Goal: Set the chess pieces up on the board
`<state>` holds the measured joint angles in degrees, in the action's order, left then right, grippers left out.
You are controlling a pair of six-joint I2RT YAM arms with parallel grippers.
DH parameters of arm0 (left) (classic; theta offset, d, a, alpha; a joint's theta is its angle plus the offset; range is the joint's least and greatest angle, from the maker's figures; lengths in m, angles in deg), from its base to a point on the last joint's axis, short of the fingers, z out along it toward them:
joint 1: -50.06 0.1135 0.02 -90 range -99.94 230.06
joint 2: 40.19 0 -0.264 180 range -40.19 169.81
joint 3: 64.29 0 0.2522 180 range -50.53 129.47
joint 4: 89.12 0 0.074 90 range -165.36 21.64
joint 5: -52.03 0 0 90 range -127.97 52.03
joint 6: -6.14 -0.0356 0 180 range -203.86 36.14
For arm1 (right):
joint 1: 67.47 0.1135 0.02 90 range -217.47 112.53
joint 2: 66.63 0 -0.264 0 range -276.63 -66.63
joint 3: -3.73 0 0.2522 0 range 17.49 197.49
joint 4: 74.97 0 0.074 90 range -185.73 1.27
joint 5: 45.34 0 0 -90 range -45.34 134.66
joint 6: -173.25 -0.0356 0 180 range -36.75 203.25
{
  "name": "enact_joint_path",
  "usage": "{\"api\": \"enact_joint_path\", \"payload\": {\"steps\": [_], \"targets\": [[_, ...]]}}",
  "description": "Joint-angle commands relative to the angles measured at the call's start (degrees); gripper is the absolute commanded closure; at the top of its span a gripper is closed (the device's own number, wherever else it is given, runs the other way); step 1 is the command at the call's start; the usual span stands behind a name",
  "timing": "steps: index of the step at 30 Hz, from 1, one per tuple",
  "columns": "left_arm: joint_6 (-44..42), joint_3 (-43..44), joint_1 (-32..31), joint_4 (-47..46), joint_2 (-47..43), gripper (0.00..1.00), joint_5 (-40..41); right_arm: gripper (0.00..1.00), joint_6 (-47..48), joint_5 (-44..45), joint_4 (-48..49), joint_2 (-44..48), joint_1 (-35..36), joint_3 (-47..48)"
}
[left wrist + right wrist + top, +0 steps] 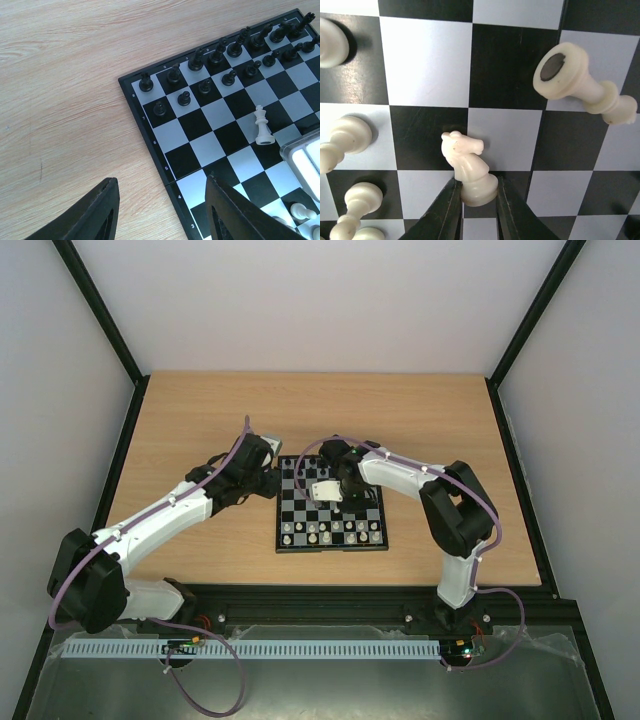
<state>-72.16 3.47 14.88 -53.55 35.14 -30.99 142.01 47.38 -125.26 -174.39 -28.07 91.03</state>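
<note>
Right wrist view: the right gripper is clamped on a white knight, one finger pressing each side of its base. The knight is tipped on its side where a black and a pale square of the board meet. Up and to the right a toppled white piece lies on its side (dark underside facing the camera). White pawns stand at the left.

From the left wrist, the left gripper hangs with its fingers well apart and nothing between them, over the board's edge and the wooden table. Black chessmen fill two rows along one side.

From above, both grippers sit at the board's far half, the right one over the squares, the left one at its left corner.
</note>
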Motion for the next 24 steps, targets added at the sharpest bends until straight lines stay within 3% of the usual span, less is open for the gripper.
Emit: {"api": "enact_joint_path", "payload": {"steps": [1, 9, 15, 24], "targets": [[-0.5, 0.4, 0.0, 0.6, 0.2, 0.51, -0.3, 0.86, -2.1, -2.0, -2.8, 0.3, 0.2, -1.9], [1.1, 0.5, 0.2, -0.3, 0.6, 0.51, -3.1, 0.87, -10.9, -7.3, -2.8, 3.9, -5.5, -1.0], [9.3, 1.0, 0.3, -3.6, 0.5, 0.50, -13.6, 0.87, -20.4, -17.5, -0.5, 10.0, -8.6, -1.9], [31.6, -9.4, 0.6, -29.5, 1.9, 0.50, -28.7, 0.87, -33.4, -26.4, 6.0, 13.5, -8.6, -5.1]]}}
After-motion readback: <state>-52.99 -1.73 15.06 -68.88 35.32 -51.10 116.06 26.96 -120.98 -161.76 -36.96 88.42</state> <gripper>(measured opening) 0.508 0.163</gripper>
